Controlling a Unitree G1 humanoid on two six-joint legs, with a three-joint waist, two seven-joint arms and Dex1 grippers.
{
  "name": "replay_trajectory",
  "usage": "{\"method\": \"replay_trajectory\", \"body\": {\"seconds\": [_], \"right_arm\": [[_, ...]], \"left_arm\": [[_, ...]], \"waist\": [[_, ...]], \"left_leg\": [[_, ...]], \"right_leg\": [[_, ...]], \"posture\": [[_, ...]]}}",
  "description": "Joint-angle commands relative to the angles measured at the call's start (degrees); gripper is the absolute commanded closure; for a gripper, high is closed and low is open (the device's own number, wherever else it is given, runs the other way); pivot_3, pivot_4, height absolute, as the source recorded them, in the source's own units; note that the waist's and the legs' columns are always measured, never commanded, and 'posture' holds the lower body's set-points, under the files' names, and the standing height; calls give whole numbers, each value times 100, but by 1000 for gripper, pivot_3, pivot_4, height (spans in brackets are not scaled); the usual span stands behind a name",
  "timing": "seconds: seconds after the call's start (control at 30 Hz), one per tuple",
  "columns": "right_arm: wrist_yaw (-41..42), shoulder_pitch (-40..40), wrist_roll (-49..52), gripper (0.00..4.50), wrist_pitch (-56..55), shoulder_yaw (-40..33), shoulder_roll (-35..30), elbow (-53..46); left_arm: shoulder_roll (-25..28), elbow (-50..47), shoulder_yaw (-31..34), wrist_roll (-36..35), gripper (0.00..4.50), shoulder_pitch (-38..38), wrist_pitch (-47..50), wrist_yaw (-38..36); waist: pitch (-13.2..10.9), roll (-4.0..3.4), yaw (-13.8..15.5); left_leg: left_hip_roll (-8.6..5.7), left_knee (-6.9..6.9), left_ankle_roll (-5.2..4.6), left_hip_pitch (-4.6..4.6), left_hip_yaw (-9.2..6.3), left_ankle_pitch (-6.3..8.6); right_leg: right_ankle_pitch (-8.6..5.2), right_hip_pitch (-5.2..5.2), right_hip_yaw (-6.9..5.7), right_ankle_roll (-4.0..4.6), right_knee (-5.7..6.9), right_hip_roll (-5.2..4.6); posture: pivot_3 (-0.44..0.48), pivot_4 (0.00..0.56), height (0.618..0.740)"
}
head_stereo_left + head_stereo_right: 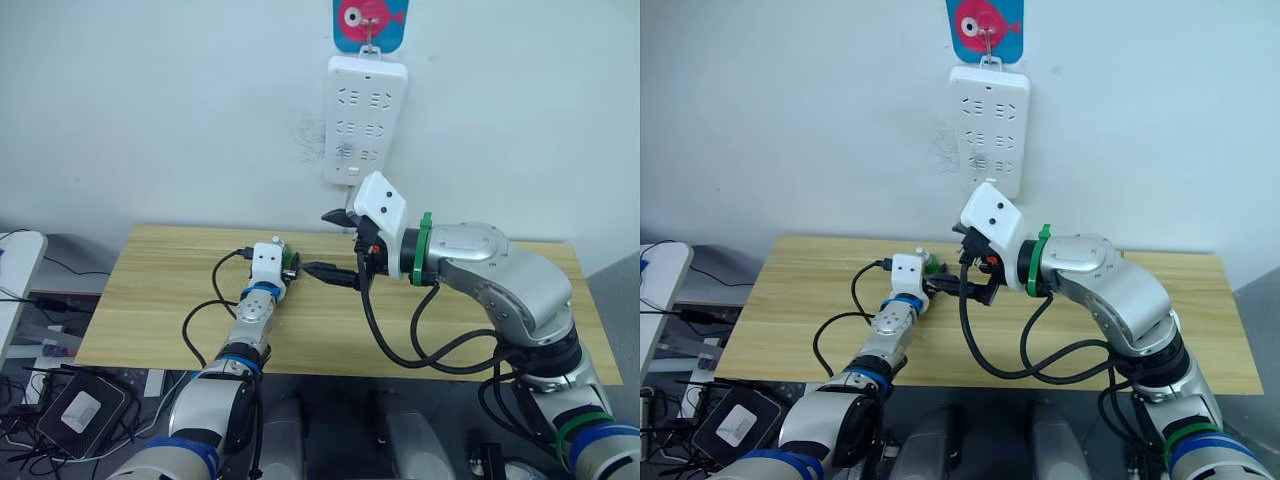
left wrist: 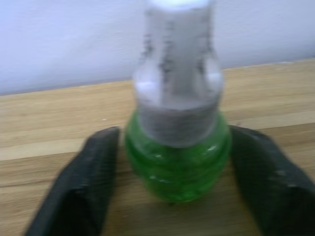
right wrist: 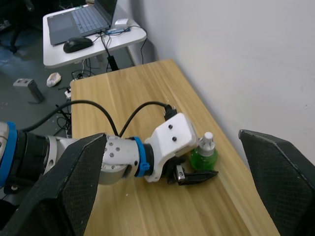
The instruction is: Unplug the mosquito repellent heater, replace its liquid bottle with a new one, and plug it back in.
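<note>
- Worktop (image 1: pixel 150 300): one wooden surface against the white wall, carrying a single green-liquid bottle (image 2: pixel 177 157). No second bottle seen on it.
- Power strip (image 1: pixel 364 120): one, long, white, multi-socket, hung upright on the wall at 12 o'clock from the worktop centre, under a blue-and-pink fish hook (image 1: pixel 368 20). Nothing appears plugged into it.
- Right arm: reaches in from 3 o'clock, held above the worktop. Right end effector (image 1: pixel 338 245) has its fingers spread wide apart and carries nothing; it points toward the bottle. Judgement: poised to take hold of the top while the other arm steadies the base.
- Left arm: comes up from 6 o'clock. Left end effector (image 2: pixel 172 187) brackets the bottle, one black finger (image 2: pixel 83 182) on each side. In the left wrist view small gaps show between fingers and glass, so I read it as parted around the bottle, not clamped.
- Bottle: stands upright on the worktop near the wall, left of centre, between the left fingertips. One grey-white piece (image 2: pixel 174 83) sits on its neck.
- Mosquito repellent heater: cannot confirm it. The grey-white piece on the neck may be a cap or the heater's socket; prongs not visible.
- Count: two end effectors, one bottle, one power strip.
- Beyond the worktop at 9 o'clock, right wrist view: one side table (image 3: pixel 59 51) with one laptop (image 3: pixel 88 19) and one mouse (image 3: pixel 78 44).
</note>
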State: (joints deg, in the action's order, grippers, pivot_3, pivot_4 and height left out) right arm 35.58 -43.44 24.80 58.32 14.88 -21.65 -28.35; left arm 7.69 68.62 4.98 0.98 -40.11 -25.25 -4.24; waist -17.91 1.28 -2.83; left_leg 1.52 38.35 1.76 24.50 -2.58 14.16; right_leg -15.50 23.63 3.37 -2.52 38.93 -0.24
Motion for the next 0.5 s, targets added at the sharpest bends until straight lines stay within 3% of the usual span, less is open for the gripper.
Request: {"method": "replay_trajectory", "body": {"seconds": [0.03, 0.17, 0.23, 0.37, 0.5], "right_arm": [[-38, -74, 81, 0, -22, -92, 10, -125], [26, 141, 125, 0, -82, -202, -190, -243], [172, 535, 173, 0, -199, -359, -531, -419], [533, 1526, 183, 0, -694, -815, -1269, -470], [620, 2025, 283, 0, -1046, -1201, -1429, -355]], "left_arm": [[-35, -4, -3, 27, 2251, 97, -90, 2], [7, -242, -175, 191, 2251, 154, -52, -14], [13, -606, -312, 188, 2251, 192, 81, -427], [304, -2382, -934, -81, 2251, 574, 747, -2492], [1054, -4582, -1587, -655, 2251, 1054, 1950, -4604]], "waist": [[-1, 1, -1], [-2, 2, 1], [-2, 3, 29], [-9, 3, 91], [-11, 2, 77]], "left_leg": [[0, -3, 0, 0, 0, 0], [-1, -16, 8, 1, 1, -5], [-2, -22, 12, 2, 0, -7], [-8, -32, 24, 31, -4, -13], [2, -46, 53, 34, 8, -30]], "right_leg": [[0, 1, 0, 0, 0, 0], [0, 6, 0, 0, -4, -1], [0, 6, -2, 0, -9, -4], [-1, 24, -15, -1, -24, -12], [-1, 49, -6, -1, -8, -10]], "posture": [[-56, 351, 740], [-49, 352, 740], [-38, 351, 740], [2, 341, 740], [16, 321, 740]]}}
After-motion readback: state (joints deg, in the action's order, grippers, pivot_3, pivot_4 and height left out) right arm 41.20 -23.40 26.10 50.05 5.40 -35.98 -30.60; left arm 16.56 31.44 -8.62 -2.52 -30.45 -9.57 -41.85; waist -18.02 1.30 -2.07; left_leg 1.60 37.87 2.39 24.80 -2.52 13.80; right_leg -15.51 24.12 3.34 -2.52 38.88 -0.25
